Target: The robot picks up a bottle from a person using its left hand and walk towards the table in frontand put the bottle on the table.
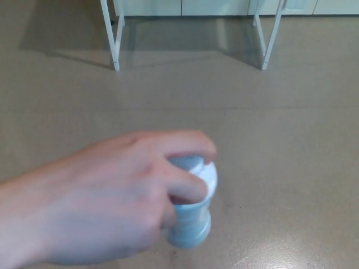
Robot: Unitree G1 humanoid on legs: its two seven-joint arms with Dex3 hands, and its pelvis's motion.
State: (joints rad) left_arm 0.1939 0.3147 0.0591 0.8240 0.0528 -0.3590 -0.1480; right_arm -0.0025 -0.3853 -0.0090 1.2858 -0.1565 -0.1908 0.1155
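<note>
You had a person's hand (106, 196) coming in from the picture's left, blurred, its fingers (179, 148) curled round the upper part of a pale bottle (190, 224). The bottle's lower end stuck out under the fingers, over the floor (291, 140). Far beyond the hand stood two white bench legs, one (115, 42) ahead on its left and one (271, 39) ahead on its right, with pale cabinets (213, 5) behind them. Bare floor lay between the hand and the legs. The robot's left hand and right hand were out of view, so you could not tell their state.
</note>
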